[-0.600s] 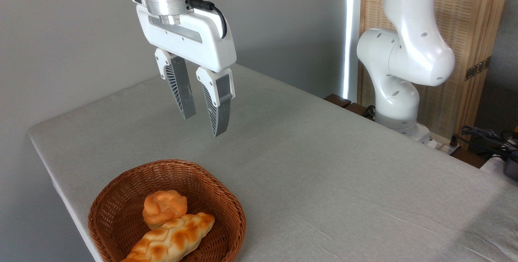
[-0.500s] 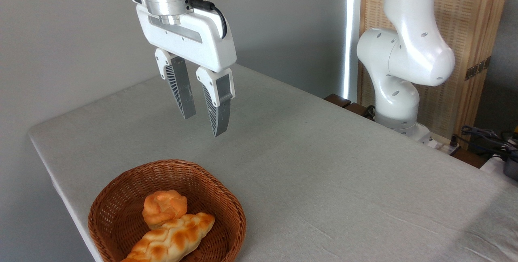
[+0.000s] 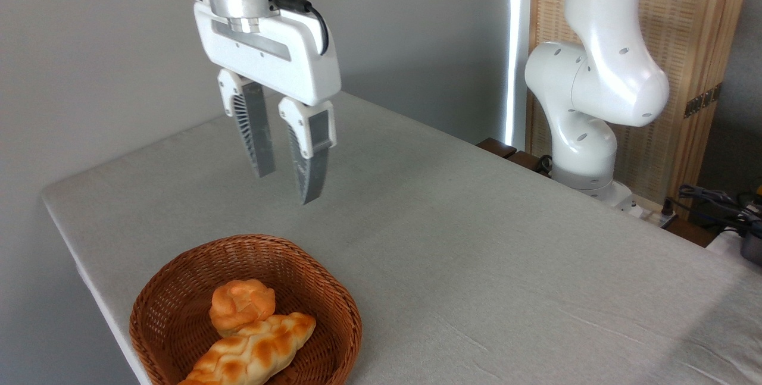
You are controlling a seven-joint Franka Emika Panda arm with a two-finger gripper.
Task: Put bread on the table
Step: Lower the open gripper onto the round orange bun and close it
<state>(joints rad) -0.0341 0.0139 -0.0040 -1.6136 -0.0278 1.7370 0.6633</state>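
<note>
- Comparing with half a second ago, we see the gripper [image 3: 287, 187] has slid a little to the left and turned slightly, now hanging high above the far rim of the wicker basket [image 3: 333, 299].
- We read this as lining up over the basket (the descent has not begun), so the task is at its very start.
- Its jaws stand parted with nothing between them.
- The bread [image 3: 241, 306] sits inside the basket at the near left, touching the braided loaf [image 3: 253, 352], which lies just in front of it.
- We judge the loaf and the basket wall leave little room for the fingers [image 3: 310, 162] around the bun.
- The table [image 3: 506, 254] lies bare to the right, offering plenty of room; the arm's base [image 3: 586, 147] stands at the far right.
</note>
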